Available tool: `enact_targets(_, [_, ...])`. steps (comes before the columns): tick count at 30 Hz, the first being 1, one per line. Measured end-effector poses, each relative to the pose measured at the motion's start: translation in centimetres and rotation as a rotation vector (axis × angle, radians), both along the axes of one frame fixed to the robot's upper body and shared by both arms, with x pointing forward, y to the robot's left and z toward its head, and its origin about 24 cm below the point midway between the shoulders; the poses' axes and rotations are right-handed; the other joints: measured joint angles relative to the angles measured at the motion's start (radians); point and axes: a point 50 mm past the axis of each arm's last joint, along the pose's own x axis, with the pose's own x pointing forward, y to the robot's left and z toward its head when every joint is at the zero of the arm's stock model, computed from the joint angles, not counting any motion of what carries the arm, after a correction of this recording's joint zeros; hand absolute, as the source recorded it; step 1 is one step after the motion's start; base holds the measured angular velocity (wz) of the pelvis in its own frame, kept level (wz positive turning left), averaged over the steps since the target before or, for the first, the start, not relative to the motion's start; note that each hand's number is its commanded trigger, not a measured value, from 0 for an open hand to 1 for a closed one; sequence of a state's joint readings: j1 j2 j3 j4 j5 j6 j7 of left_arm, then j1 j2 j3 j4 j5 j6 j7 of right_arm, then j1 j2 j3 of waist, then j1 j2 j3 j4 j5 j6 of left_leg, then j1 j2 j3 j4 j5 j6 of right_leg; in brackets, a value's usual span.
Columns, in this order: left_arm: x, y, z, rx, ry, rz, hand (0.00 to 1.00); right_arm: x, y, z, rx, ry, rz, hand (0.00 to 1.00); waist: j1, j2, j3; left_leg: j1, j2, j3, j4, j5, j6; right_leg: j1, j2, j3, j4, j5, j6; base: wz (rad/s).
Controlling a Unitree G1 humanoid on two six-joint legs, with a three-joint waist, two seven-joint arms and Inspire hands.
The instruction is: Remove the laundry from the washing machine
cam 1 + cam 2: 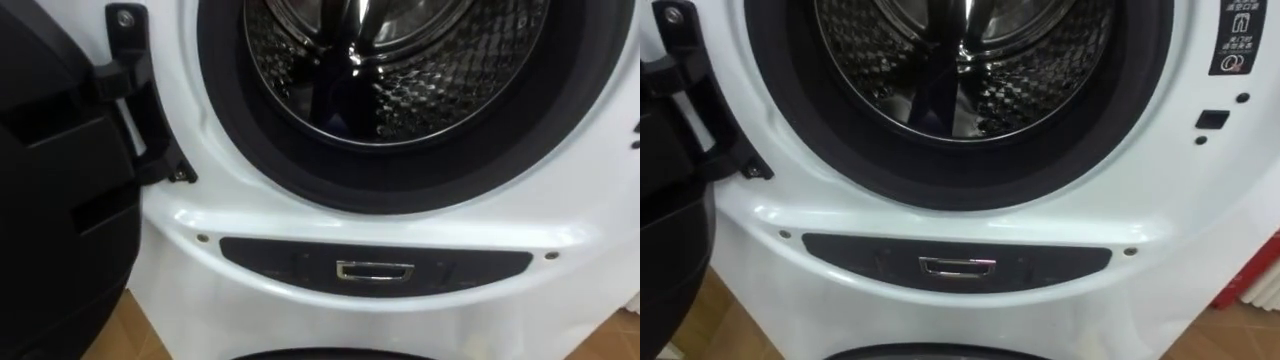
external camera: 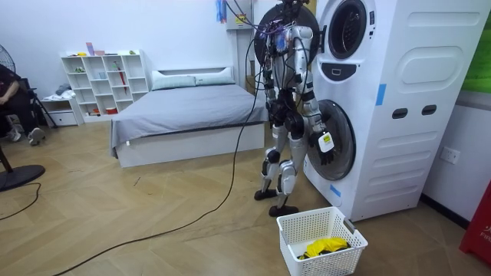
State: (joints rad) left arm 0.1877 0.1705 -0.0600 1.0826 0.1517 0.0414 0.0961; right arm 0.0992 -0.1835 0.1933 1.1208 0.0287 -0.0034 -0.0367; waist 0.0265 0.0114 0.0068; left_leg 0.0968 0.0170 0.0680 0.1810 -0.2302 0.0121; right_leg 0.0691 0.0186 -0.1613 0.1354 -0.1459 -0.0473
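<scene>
Before washing machine (image 2: 399, 165), right hand (image 2: 327, 156) hangs by lower door (image 2: 344, 132).

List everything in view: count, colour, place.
washing machine: one, white, two stacked drums, before the robot
upper door: one, black, open to the left
upper drum: one, shiny metal, no clothes in the visible part
basket: one, white, on the floor by the machine
cloth: one, yellow, in the basket
bed: one, grey cover, behind the robot
shelf: one, white, by the far wall
person: one, seated at the room view's left edge
right hand: one, black, hanging by the lower door
left hand: one, dark, at its side
</scene>
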Motion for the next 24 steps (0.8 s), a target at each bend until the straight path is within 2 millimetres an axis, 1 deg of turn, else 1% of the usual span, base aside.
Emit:
enact_targets(4, [-0.3, 0.1, 0.0, 0.014, 0.026, -0.036, 0.0, 0.2, -0.1, 0.1, -0.005, 0.0, 0.023, 0.0, 0.005, 0.0, -0.0002, 0.002, 0.003, 0.012, 0.004, 0.0, 0.0, 0.006, 0.001, -0.001, 0.002, -0.004, -0.002, 0.05])
enact_targets(7, [-0.5, 0.2, 0.0, 0.02, 0.051, -0.085, 0.0, 0.5, -0.1, 0.1, -0.008, -0.002, 0.065, 0.0, 0.011, -0.005, 0.0049, -0.002, 0.01, 0.014, 0.056, -0.006, -0.004, 0.009, 0.0, 0.006, 0.016, -0.013, -0.007, -0.03])
enact_targets(8, [-0.9, 0.2, 0.0, 0.022, 0.066, -0.094, 0.0, 0.7, -0.1, 0.2, -0.011, -0.004, 0.089, 0.0, 0.011, -0.001, 0.0065, -0.025, 0.018, 0.013, 0.115, -0.025, -0.015, 0.005, 0.006, 0.004, 0.029, -0.022, -0.012, -0.04])
enact_targets(9, [-0.5, 0.3, 0.0, 0.023, 0.058, -0.102, 0.0, 1.0, 0.0, 0.2, -0.015, -0.011, 0.11, 0.0, 0.011, 0.001, 0.0083, -0.072, 0.029, 0.009, 0.213, -0.041, -0.03, -0.007, 0.015, -0.004, 0.051, -0.028, -0.02, -0.03])
enact_targets(10, [-0.4, 0.4, 0.1, 0.024, 0.057, -0.111, 0.0, 1.1, 0.0, 0.3, -0.015, -0.012, 0.12, 0.0, 0.013, -0.006, 0.0047, -0.104, 0.033, 0.01, 0.271, -0.043, -0.032, -0.019, 0.013, -0.005, 0.064, -0.031, -0.025, -0.14])
enact_targets(11, [0.0, 0.4, 0.1, 0.026, 0.049, -0.117, 0.0, 1.6, 0.0, 0.4, -0.022, -0.019, 0.147, 0.0, 0.02, -0.005, 0.0043, -0.176, 0.043, -0.003, 0.398, -0.042, -0.033, -0.04, 0.014, -0.006, 0.087, -0.038, -0.035, -0.19])
enact_targets(12, [0.5, 0.3, 0.2, 0.025, 0.034, -0.114, 0.0, 2.2, -0.2, 0.6, -0.036, -0.031, 0.174, 0.0, 0.023, 0.0, 0.0031, -0.246, 0.062, -0.028, 0.524, -0.032, -0.042, -0.065, 0.025, -0.01, 0.115, -0.045, -0.048, -0.2])
enact_targets(13, [0.8, 0.3, 0.3, 0.023, 0.024, -0.11, 0.0, 2.4, -0.2, 0.6, -0.041, -0.036, 0.184, 0.0, 0.028, 0.0, 0.0034, -0.273, 0.068, -0.037, 0.574, -0.022, -0.043, -0.077, 0.028, -0.011, 0.13, -0.05, -0.054, -0.3])
enact_targets(14, [1.2, 0.3, 0.4, 0.025, 0.006, -0.111, 0.0, 2.8, -0.3, 0.8, -0.051, -0.046, 0.208, 0.0, 0.039, 0.001, 0.004, -0.317, 0.101, -0.04, 0.712, -0.001, -0.038, -0.094, 0.042, -0.016, 0.16, -0.059, -0.069, -0.45])
enact_targets(15, [1.3, 0.5, 0.5, 0.03, 0.0, -0.103, 0.0, 3.1, -0.2, 0.8, -0.053, -0.057, 0.219, 0.0, 0.041, 0.012, 0.0049, -0.327, 0.136, -0.048, 0.886, 0.004, -0.045, -0.097, 0.057, -0.017, 0.188, -0.069, -0.082, -0.41])
enact_targets(16, [1.4, 0.6, 0.5, 0.033, -0.005, -0.098, 0.0, 3.3, -0.1, 0.9, -0.051, -0.064, 0.221, 0.0, 0.031, 0.011, 0.0037, -0.322, 0.15, -0.053, 0.944, 0.008, -0.051, -0.099, 0.06, -0.019, 0.197, -0.071, -0.085, -0.14])
enact_targets(17, [2.2, 0.6, 0.8, 0.034, -0.038, -0.092, 0.0, 3.6, 0.0, 1.0, -0.05, -0.08, 0.224, 0.0, 0.023, 0.002, 0.0041, -0.293, 0.165, -0.064, 0.981, 0.022, -0.066, -0.109, 0.057, -0.025, 0.208, -0.071, -0.085, 0.13])
enact_targets(18, [3.4, 0.5, 1.1, 0.033, -0.085, -0.096, 0.0, 3.9, -0.2, 1.2, -0.055, -0.095, 0.227, 0.0, 0.007, -0.003, 0.005, -0.251, 0.176, -0.083, 0.955, 0.041, -0.084, -0.126, 0.052, -0.033, 0.219, -0.069, -0.084, 0.18])
enact_targets(19, [4.0, 0.5, 1.2, 0.039, -0.102, -0.107, 0.0, 4.1, -0.2, 1.3, -0.058, -0.102, 0.228, 0.0, 0.002, -0.002, 0.0057, -0.224, 0.182, -0.087, 0.933, 0.047, -0.094, -0.139, 0.051, -0.036, 0.23, -0.069, -0.084, 0.09])
enact_targets(20, [4.8, 0.5, 1.4, 0.046, -0.125, -0.108, 0.0, 4.3, -0.5, 1.4, -0.07, -0.109, 0.228, 0.0, 0.002, 0.002, 0.0049, -0.159, 0.189, -0.097, 0.853, 0.049, -0.104, -0.163, 0.051, -0.037, 0.256, -0.069, -0.083, 0.12])
enact_targets(21, [5.9, 0.3, 1.6, 0.041, -0.154, -0.112, 0.0, 4.4, -0.8, 1.5, -0.081, -0.117, 0.217, 0.0, -0.004, 0.016, 0.0054, -0.101, 0.195, -0.12, 0.769, 0.046, -0.109, -0.197, 0.053, -0.053, 0.277, -0.067, -0.08, 0.13])
enact_targets(22, [6.3, 0.1, 1.7, 0.037, -0.17, -0.114, 0.0, 4.5, -0.9, 1.6, -0.084, -0.121, 0.209, 0.0, -0.007, 0.025, 0.004, -0.075, 0.198, -0.128, 0.726, 0.041, -0.115, -0.216, 0.053, -0.059, 0.291, -0.065, -0.078, 0.19])
enact_targets(23, [7.2, -0.2, 1.9, 0.03, -0.204, -0.125, 0.0, 5.2, -1.0, 1.8, -0.091, -0.14, 0.202, 0.0, -0.008, 0.04, 0.0007, -0.027, 0.202, -0.13, 0.627, 0.022, -0.127, -0.268, 0.052, -0.064, 0.331, -0.061, -0.075, 0.0])
enact_targets(24, [8.4, -0.3, 2.3, 0.031, -0.24, -0.138, 0.0, 6.0, -0.7, 2.0, -0.087, -0.162, 0.206, 0.0, -0.007, 0.039, 0.0037, 0.016, 0.202, -0.129, 0.51, -0.089, -0.153, -0.322, 0.044, -0.065, 0.365, -0.05, -0.071, 0.0])
